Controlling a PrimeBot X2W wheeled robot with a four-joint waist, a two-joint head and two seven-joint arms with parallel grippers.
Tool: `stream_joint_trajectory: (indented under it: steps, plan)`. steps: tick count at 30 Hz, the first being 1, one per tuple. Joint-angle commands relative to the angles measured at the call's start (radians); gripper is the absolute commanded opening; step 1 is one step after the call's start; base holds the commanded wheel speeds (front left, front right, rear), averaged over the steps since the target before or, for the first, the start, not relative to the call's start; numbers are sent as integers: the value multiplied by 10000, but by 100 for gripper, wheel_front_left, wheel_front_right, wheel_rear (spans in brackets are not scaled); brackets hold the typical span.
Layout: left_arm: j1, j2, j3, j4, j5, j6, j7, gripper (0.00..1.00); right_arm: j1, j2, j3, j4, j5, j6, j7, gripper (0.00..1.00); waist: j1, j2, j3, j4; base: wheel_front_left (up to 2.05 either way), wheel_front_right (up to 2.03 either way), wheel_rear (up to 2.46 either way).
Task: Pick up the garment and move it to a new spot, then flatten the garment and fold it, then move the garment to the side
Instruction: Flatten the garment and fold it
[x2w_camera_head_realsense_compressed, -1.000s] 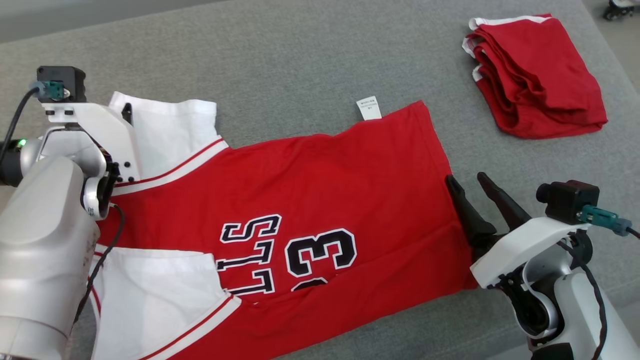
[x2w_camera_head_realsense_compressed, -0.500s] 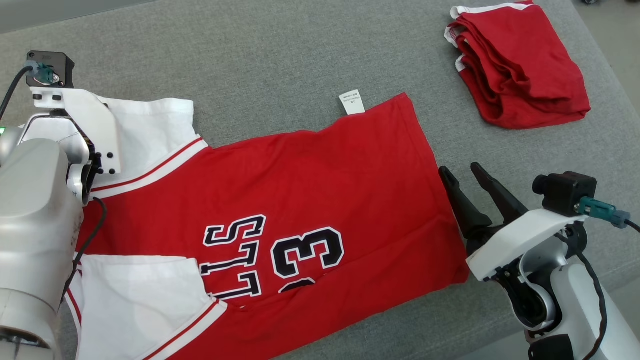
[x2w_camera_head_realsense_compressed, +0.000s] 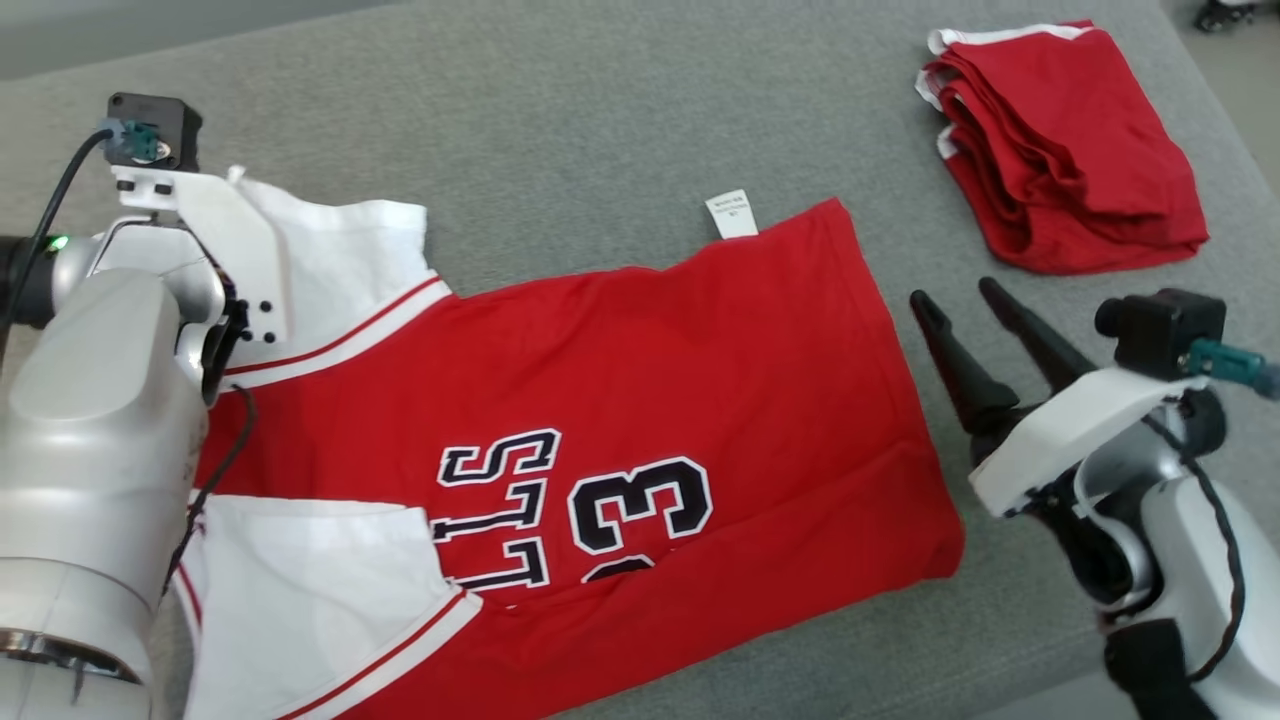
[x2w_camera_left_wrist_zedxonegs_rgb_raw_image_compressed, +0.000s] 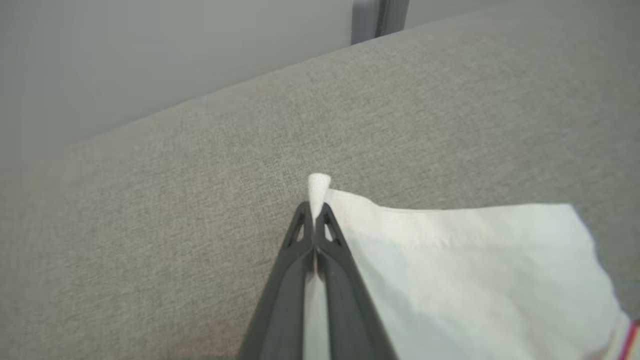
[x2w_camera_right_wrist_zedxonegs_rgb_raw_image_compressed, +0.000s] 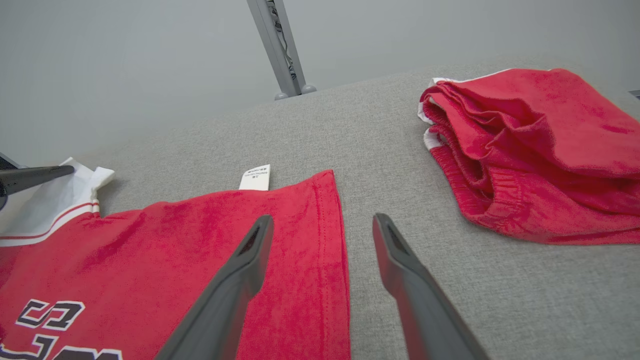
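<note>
Cloth is pinched in your left gripper (x2w_camera_left_wrist_zedxonegs_rgb_raw_image_compressed: 314, 210). In the left wrist view its two dark fingers are pressed together on a corner of the shirt (x2w_camera_left_wrist_zedxonegs_rgb_raw_image_compressed: 450, 265), at the white sleeve, and a small peak of fabric pokes past the tips. The sleeve spreads away to the right of the fingers, lying on the grey mat (x2w_camera_left_wrist_zedxonegs_rgb_raw_image_compressed: 150, 225). Ahead and to the left you have bare mat up to its far edge, where a grey wall (x2w_camera_left_wrist_zedxonegs_rgb_raw_image_compressed: 125, 55) begins.

In the right wrist view your right gripper (x2w_camera_right_wrist_zedxonegs_rgb_raw_image_compressed: 322, 218) is spread wide and holds nothing. The finger on that view's left hangs over the red hem end of the shirt and the other over bare mat, so the hem edge runs between them. A white label (x2w_camera_right_wrist_zedxonegs_rgb_raw_image_compressed: 255, 177) sticks out at the hem's far corner. A bundle of red shorts (x2w_camera_right_wrist_zedxonegs_rgb_raw_image_compressed: 540, 150) lies ahead to the right, well apart from the shirt, with open mat between.

In the head view the shirt lies flat across the mat, sleeves toward your left forearm (x2w_camera_head_realsense_compressed: 90, 430) and hem just beside the right gripper's tips. Bare mat runs along the far side. The mat's right edge passes close by the shorts, and the shirt's near edge runs off the bottom of the picture.
</note>
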Motion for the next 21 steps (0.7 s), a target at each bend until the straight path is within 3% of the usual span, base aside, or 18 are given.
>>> stream_joint_trajectory:
  steps: [1,10,21]
  plan:
    - [-155,-51,52,-83,-135,-136,-187,0,-230,-272,-3,142,-226,5,84,100,0,0,-219,257,0,0,0]
    - [299,-719,103,-939,-581,-947,-1481,0,-1687,-1292,233,1984,-806,6,749,100,0,0,-674,1572,0,0,0]
    - [1597,-1070,2,-3187,-1083,-1099,-1979,0,-3485,-1880,1361,5050,-1155,5,1273,100,0,0,-633,2751,0,0,0]
